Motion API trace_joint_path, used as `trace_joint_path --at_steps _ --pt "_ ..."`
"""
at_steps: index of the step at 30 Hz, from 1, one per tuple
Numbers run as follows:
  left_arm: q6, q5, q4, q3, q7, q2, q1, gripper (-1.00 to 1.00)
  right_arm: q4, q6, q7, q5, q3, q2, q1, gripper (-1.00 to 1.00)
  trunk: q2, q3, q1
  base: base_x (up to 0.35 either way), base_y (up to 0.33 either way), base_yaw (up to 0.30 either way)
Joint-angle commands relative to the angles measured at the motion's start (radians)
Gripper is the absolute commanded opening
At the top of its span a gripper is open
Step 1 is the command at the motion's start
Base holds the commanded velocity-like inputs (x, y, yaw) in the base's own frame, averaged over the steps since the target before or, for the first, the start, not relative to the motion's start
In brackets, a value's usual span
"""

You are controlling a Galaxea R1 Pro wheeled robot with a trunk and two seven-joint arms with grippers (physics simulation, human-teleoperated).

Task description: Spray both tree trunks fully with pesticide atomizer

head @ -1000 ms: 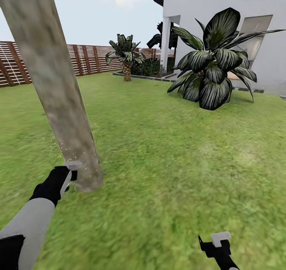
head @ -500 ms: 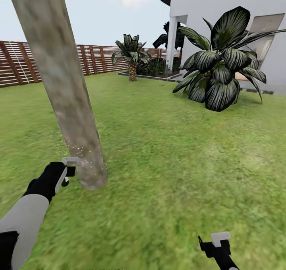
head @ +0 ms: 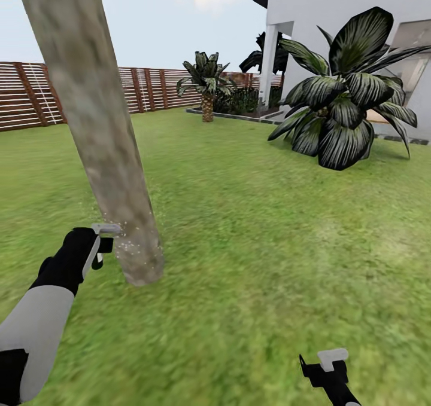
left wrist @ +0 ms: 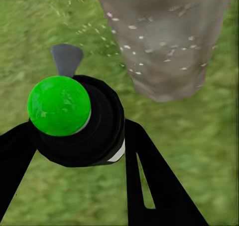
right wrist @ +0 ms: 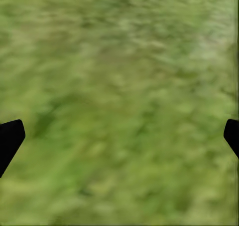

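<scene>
Trunk (head: 99, 137) mottled beige bark, speckled | atomizer (left wrist: 74, 118) round green cap

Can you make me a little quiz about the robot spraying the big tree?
1. True or false: the left pincer is shut on the atomizer.
2. Where do the pale pesticide specks show? A) the fence B) low on the tree trunk C) the house
3. Fill in: the right pincer hangs open over the ____.

Key: 1 true; 2 B; 3 grass.
</scene>
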Motion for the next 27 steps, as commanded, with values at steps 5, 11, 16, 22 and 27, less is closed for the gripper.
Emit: trace_joint_path --at_steps 5,11,16,22,27 --pt "0.0 -0.001 -0.001 0.0 0.0 -0.001 0.001 -1.0 0.0 0.0 0.0 0.0 0.0 0.0 0.0 1.0 0.0 0.0 0.0 0.019 -0.268 0.0" --pt "0.0 -0.002 -0.001 -0.001 0.0 0.0 0.002 -1.0 0.0 0.0 0.0 0.0 0.0 0.0 0.0 1.0 0.0 0.0 0.0 0.0 -0.273 0.0" --pt "0.0 -0.004 0.0 0.0 0.002 0.0 0.002 -1.0 0.0 0.0 0.0 0.0 0.0 0.0 0.0 1.0 0.0 0.0 0.0 0.0 -0.274 0.0" --pt "0.0 -0.005 0.0 0.004 0.003 0.004 0.002 -1.0 -0.001 0.0 0.0 0.0 0.0 0.0 0.0 1.0 0.0 0.0 0.0 0.0 -0.275 0.013" --pt "0.0 -0.006 0.006 0.01 0.005 0.013 0.002 -1.0 -0.002 0.0 0.0 0.0 0.0 0.001 0.0 1.0 0.0 0.0 0.0 0.0 -0.275 0.242"
